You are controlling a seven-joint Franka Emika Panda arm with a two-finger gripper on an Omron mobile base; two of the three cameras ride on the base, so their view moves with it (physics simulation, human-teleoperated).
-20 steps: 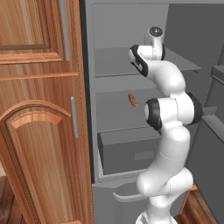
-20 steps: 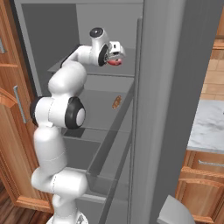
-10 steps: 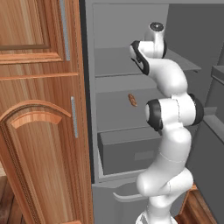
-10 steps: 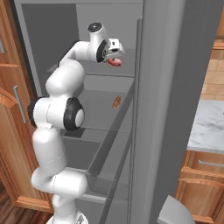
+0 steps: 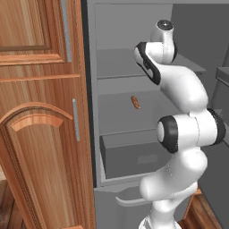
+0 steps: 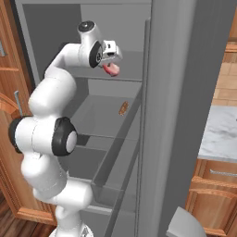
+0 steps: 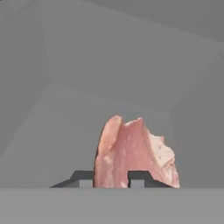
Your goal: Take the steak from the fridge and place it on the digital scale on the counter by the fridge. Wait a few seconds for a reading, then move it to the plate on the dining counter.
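The steak [image 7: 133, 155], a pinkish-red slab with a paler rim, stands up between my two fingertips in the hand view. My gripper [image 7: 111, 179] is shut on it. From the right base view, the steak [image 6: 111, 71] hangs just under my gripper [image 6: 111, 64], a little above the upper shelf inside the open fridge [image 6: 185, 115]. The left base view looks into the fridge [image 5: 129, 67], where my own arm hides the hand. The counter [image 6: 223, 134] lies to the right past the fridge door. The digital scale, the plate and the dining counter are out of view.
A small brown item [image 5: 135, 102] [image 6: 123, 108] lies on the middle shelf. Below it sits a grey drawer [image 5: 134, 154]. Tall wooden cabinet doors [image 5: 40, 112] stand left of the fridge, and the open fridge door [image 6: 180, 139] walls off the right.
The fingers have stayed shut on the steak. The hand has shifted slightly up and back from the shelf with it.
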